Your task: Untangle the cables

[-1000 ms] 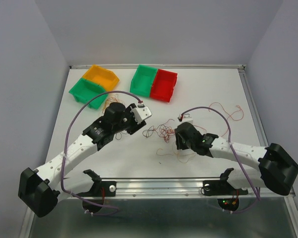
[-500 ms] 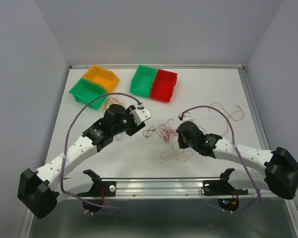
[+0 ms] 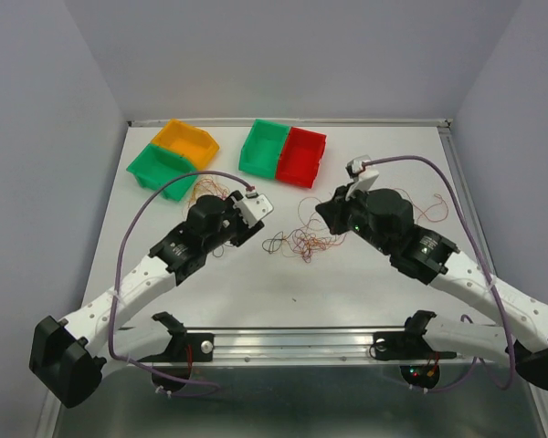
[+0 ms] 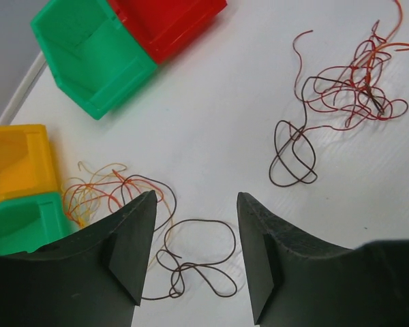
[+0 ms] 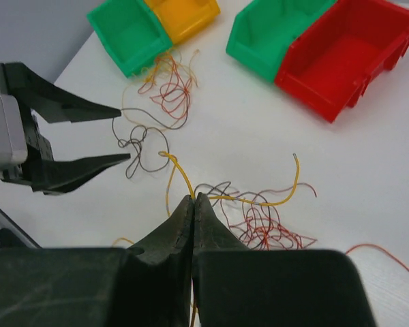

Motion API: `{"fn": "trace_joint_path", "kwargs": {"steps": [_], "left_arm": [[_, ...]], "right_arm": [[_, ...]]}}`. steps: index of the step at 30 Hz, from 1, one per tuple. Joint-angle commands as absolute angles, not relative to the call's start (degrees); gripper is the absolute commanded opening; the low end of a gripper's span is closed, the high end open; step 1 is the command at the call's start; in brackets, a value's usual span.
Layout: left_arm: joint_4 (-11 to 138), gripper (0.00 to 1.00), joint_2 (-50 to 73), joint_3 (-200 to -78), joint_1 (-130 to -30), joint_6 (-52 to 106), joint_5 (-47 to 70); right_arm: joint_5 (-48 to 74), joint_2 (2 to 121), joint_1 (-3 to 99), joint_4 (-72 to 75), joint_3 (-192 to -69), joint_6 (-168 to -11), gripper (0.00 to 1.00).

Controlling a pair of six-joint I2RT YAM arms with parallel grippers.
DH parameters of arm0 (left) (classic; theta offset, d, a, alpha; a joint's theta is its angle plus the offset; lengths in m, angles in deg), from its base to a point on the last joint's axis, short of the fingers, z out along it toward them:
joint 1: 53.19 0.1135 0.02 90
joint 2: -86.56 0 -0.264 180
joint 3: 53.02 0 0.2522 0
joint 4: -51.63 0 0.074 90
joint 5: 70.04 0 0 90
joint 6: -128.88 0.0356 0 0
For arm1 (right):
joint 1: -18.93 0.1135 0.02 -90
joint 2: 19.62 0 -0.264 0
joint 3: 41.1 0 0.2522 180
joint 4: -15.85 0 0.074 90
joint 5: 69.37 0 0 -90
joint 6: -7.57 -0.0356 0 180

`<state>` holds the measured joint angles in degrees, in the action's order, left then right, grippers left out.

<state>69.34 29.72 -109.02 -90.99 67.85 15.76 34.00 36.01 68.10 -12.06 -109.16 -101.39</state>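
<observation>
The cables lie in three lots. A red, orange and dark tangle (image 3: pixel 309 242) sits mid-table, also in the left wrist view (image 4: pixel 354 88) and the right wrist view (image 5: pixel 266 225). An orange-red heap (image 3: pixel 210 187) lies by the near green bin. A dark looped wire (image 4: pixel 198 255) lies between my left fingers. My left gripper (image 4: pixel 195 196) is open and empty over that loop, in the top view (image 3: pixel 254 224) left of the tangle. My right gripper (image 5: pixel 194 196) is shut on a yellow wire (image 5: pixel 279 199) and holds it above the tangle, in the top view (image 3: pixel 333 214).
A yellow bin (image 3: pixel 187 141) and a green bin (image 3: pixel 160 167) stand at the back left. A green bin (image 3: pixel 263 146) and a red bin (image 3: pixel 301 155) stand at the back middle. Loose red wire (image 3: pixel 429 205) lies at the right.
My right arm has swung up from the right side of the tangle, with the yellow wire in its jaws. The left gripper has barely moved.
</observation>
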Motion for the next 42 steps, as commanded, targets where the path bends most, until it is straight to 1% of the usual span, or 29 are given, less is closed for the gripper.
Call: {"fn": "trace_joint_path", "kwargs": {"steps": [1, 4, 5, 6, 7, 9, 10, 13, 14, 16, 17, 19, 20, 25, 27, 30, 36, 42], "left_arm": [[62.50, 0.63, 33.99, -107.65, -90.90, 65.69, 22.33], [60.74, 0.64, 34.79, -107.13, -90.11, 65.78, 24.43], [59.95, 0.64, 34.79, -106.43, -89.84, 65.95, 25.32], [57.94, 0.64, 34.70, -105.99, -89.32, 66.21, 26.11], [57.05, 0.64, 34.27, -105.46, -88.88, 66.48, 27.07], [55.65, 0.64, 33.57, -104.75, -87.82, 66.74, 27.26], [55.55, 0.64, 32.78, -104.84, -86.69, 66.74, 26.82], [55.20, 0.64, 31.90, -105.10, -84.92, 66.48, 26.12], [55.20, 0.64, 31.80, -105.28, -83.70, 66.22, 26.03], [54.94, 0.64, 31.63, -105.28, -82.46, 65.95, 25.33], [54.94, 0.64, 31.54, -105.28, -81.94, 65.78, 24.98], [54.94, 0.64, 31.28, -105.19, -80.70, 65.69, 24.01], [54.94, 0.64, 31.10, -105.19, -80.35, 65.60, 23.83], [55.11, 0.64, 30.31, -105.10, -80.00, 65.51, 23.22], [55.11, 0.64, 30.40, -105.10, -80.00, 65.51, 23.04], [55.11, 0.64, 30.40, -104.93, -79.91, 65.60, 23.04], [55.20, 0.64, 30.14, -104.93, -79.91, 65.43, 22.34], [55.38, 0.63, 29.08, -105.28, -79.91, 65.60, 22.25]], "right_arm": [[37.06, 42.49, 68.32, -10.21, -119.44, -97.47, 0.01], [42.15, 50.76, 68.15, -8.90, -126.47, -95.10, 0.01], [43.73, 55.39, 67.28, -8.55, -128.14, -94.39, 0.00], [43.31, 57.44, 66.49, -8.28, -129.81, -93.95, 0.01], [42.35, 59.37, 65.43, -7.58, -133.40, -93.60, 0.01], [39.01, 63.41, 62.19, -6.70, -136.84, -93.42, 0.01], [38.22, 67.00, 61.13, -5.39, -139.47, -93.42, 0.00], [34.09, 73.52, 56.82, -1.96, -143.27, -94.12, 0.00], [31.12, 75.37, 54.63, -1.52, -146.32, -94.47, 0.01], [29.25, 79.41, 52.95, -0.90, -149.85, -95.09, 0.00], [27.94, 83.61, 52.25, -0.90, -151.61, -95.00, 0.01], [26.96, 87.32, 50.22, -0.63, -156.62, -95.44, 0.01], [26.44, 91.43, 48.74, -0.63, -159.86, -95.70, 0.01], [24.68, 100.77, 44.86, -0.11, -166.81, -97.81, 0.00], [23.62, 104.73, 43.80, -0.19, -168.58, -97.81, 0.01], [25.90, 107.72, 43.01, -0.11, -169.03, -97.73, 0.01], [30.82, 111.77, 43.10, -0.19, -166.66, -95.71, 0.01], [32.22, 115.90, 43.89, -0.28, -168.23, -92.54, 0.01]]}}
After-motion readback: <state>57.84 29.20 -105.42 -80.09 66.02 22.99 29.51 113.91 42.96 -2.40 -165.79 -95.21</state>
